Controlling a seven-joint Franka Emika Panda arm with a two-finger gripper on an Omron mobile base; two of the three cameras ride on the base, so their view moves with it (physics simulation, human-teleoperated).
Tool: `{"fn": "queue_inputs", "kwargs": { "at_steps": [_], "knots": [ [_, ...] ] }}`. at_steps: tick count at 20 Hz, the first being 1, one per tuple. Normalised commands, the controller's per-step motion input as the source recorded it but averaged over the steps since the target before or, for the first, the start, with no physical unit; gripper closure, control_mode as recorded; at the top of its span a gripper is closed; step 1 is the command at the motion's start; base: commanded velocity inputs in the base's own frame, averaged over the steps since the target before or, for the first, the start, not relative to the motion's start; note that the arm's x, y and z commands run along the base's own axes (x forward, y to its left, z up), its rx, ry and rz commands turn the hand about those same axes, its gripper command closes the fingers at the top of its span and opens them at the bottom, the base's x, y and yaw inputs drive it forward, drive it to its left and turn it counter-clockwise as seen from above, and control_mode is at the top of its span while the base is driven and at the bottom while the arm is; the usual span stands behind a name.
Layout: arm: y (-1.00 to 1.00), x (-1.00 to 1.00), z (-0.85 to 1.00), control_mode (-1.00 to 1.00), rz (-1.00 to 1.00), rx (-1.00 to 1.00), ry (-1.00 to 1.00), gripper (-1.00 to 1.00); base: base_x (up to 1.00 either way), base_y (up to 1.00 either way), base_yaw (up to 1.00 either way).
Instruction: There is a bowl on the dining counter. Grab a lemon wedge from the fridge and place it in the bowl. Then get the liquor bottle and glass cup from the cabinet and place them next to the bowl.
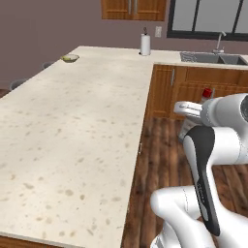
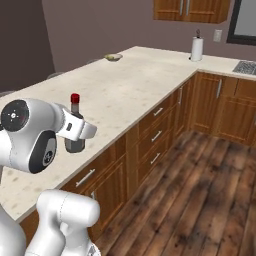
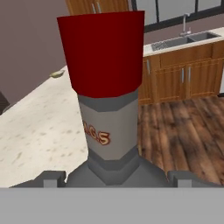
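My gripper (image 3: 116, 176) is shut on the liquor bottle (image 3: 105, 109), a grey bottle with a red cap that stands upright between the fingers. From the right base the liquor bottle (image 2: 75, 142) hangs over the near edge of the dining counter (image 2: 125, 85). From the left base its red cap (image 1: 207, 92) shows behind the white hand, out over the wooden floor side. The tan bowl (image 1: 70, 58) sits far off at the counter's back left corner, with something yellowish inside, too small to name. The wall cabinet (image 1: 133, 8) hangs shut beyond. The fridge and glass cup are out of view.
A white paper towel roll (image 1: 145, 44) stands at the counter's far end. A steel sink (image 1: 213, 58) with a tap lies under the window on the right. Wooden base cabinets (image 2: 150, 135) with drawers line the counter; dark plank floor (image 2: 200, 190) lies open between them.
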Motion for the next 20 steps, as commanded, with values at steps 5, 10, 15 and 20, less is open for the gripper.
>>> {"fn": "queue_inputs", "kwargs": {
  "at_steps": [5, 10, 15, 20],
  "knots": [
    [0.00, 0.00, 0.00, 1.00, 0.00, 0.00, 0.00, 1.00, -1.00, 1.00, 0.22],
    [0.00, 0.00, 0.00, 1.00, 0.00, 0.00, 0.00, 1.00, -1.00, 1.00, 0.15],
    [0.00, 0.00, 0.00, 1.00, 0.00, 0.00, 0.00, 1.00, -1.00, 0.82, 0.20],
    [0.00, 0.00, 0.00, 1.00, 0.00, 0.00, 0.00, 1.00, -1.00, 0.63, 0.22]
  ]
}}
